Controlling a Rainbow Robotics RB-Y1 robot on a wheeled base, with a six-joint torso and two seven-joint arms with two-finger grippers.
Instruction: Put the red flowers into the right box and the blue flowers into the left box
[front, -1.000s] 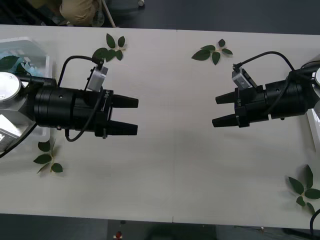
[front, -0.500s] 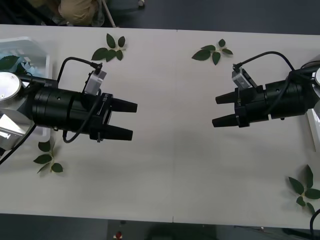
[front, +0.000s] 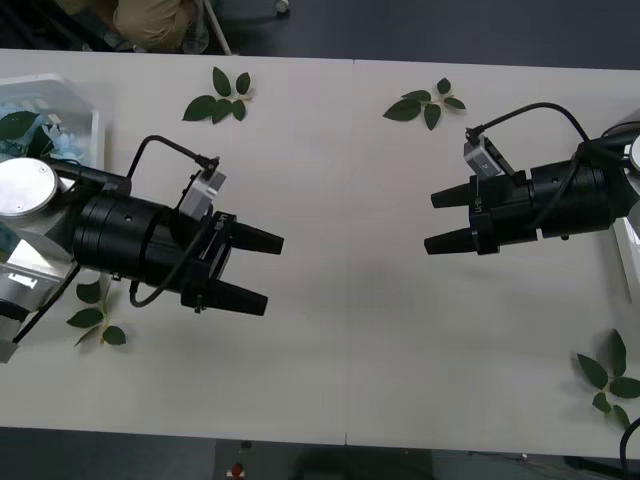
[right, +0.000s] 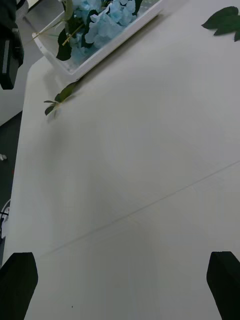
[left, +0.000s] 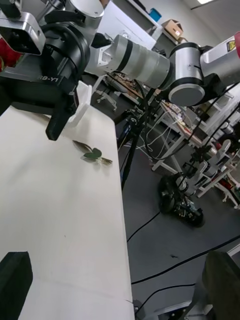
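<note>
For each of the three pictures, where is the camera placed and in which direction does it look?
Front view: above the arms, looking down at the table; both arms show, left gripper and right gripper open.
Right wrist view: across the table to the left box with the blue flowers; own fingertips.
Left wrist view: toward the right gripper; own fingertips.
Shared: front and right wrist views both show the left box.

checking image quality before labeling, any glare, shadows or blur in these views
Front view: even light, soft shadows under the left gripper and right gripper. Right wrist view: sharp, blue flowers in the left box slightly bluish. Left wrist view: tilted, ceiling light glare at one corner.
</note>
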